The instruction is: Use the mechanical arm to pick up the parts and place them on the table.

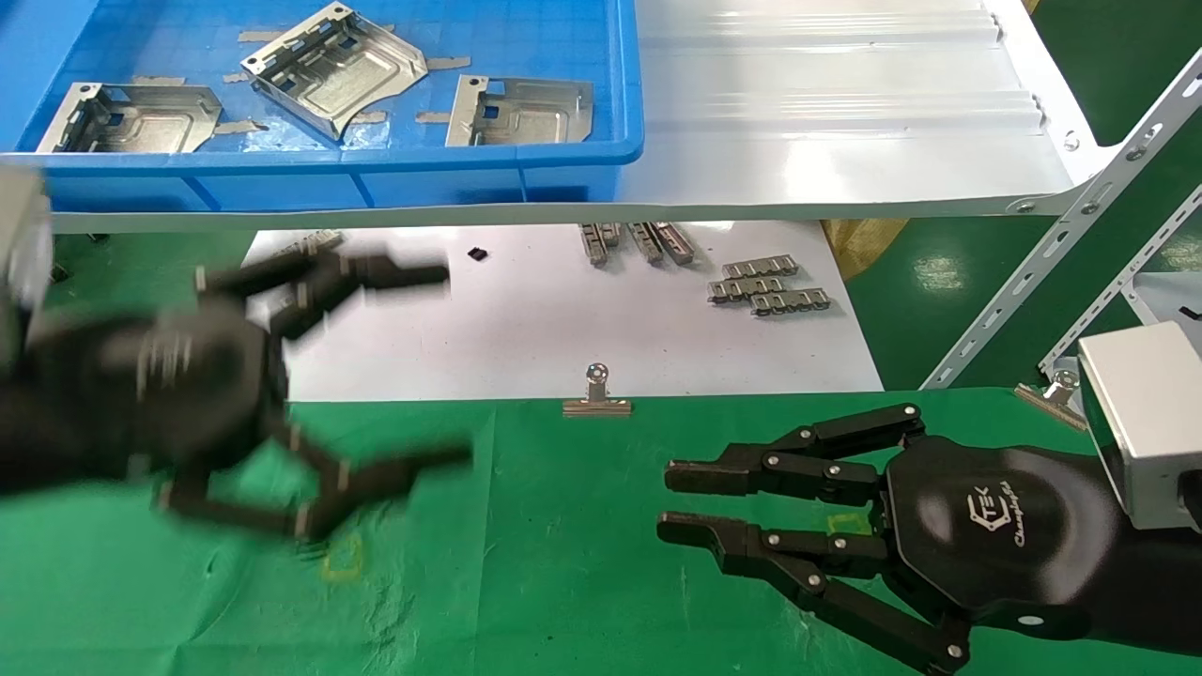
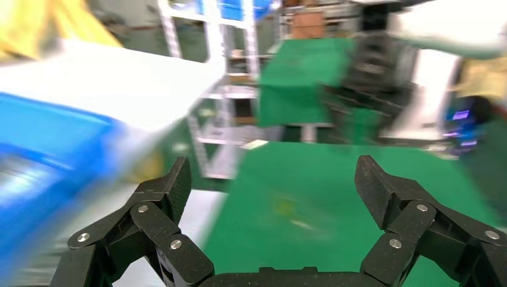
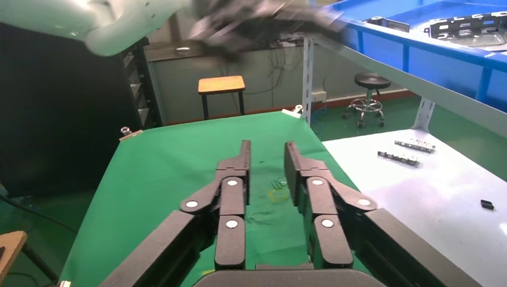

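Note:
Three silvery stamped parts lie in a blue bin (image 1: 376, 178) at the back left: one (image 1: 131, 117), one (image 1: 329, 66) and one (image 1: 521, 111). My left gripper (image 1: 455, 366) hovers, blurred by motion, over the near edge of the white sheet (image 1: 526, 329) and the green table (image 1: 563, 563). It is wide open and empty, as the left wrist view (image 2: 275, 179) also shows. My right gripper (image 1: 667, 502) rests low over the green table at the right, fingers a little apart and empty, which the right wrist view (image 3: 267, 149) confirms.
The bin stands on a glossy white shelf board (image 1: 826, 141). Small toothed grey strips (image 1: 770, 286) lie on the white sheet. A binder clip (image 1: 596, 394) holds the cloth's far edge. A slotted metal frame (image 1: 1061, 244) slants at the right. A yellow mark (image 1: 343, 559) is on the cloth.

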`<control>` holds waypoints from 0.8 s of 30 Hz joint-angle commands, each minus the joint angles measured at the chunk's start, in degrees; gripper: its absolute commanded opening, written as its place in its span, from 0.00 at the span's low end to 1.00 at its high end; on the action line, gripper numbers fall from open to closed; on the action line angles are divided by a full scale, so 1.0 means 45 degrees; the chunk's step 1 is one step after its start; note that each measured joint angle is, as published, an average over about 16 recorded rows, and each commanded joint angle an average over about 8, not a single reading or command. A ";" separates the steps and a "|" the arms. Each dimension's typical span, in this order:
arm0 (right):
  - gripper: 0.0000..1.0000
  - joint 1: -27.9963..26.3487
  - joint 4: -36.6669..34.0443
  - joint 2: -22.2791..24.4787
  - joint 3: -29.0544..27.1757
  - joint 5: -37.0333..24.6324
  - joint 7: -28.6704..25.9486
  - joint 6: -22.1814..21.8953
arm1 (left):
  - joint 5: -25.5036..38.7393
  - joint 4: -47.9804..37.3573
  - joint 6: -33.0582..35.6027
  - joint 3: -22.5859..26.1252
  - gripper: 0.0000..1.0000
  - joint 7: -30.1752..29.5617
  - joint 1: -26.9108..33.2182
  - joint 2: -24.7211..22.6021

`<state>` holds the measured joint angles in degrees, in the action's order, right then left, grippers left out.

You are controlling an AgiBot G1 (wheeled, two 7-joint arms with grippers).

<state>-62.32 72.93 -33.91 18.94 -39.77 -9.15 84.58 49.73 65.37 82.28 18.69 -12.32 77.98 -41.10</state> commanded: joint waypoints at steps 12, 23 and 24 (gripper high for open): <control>0.00 -0.0002 -0.0002 0.0001 0.0004 0.0002 0.0002 0.0000 | 0.4802 -0.8491 -0.3625 0.1992 1.00 0.0836 0.6496 -0.3957; 0.21 -0.0003 -0.0002 0.0002 0.0008 0.0005 0.0004 -0.0001 | 0.6743 -1.2736 -0.6977 0.2893 0.05 0.2150 0.8609 -0.5733; 0.34 -0.0003 -0.0002 0.0002 0.0008 0.0005 0.0004 -0.0002 | 0.6837 -1.2951 -0.7161 0.2946 0.00 0.2218 0.8705 -0.5792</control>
<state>-62.33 72.92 -33.90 18.98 -39.75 -9.13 84.57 80.00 7.90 50.71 31.68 -2.69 116.70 -66.84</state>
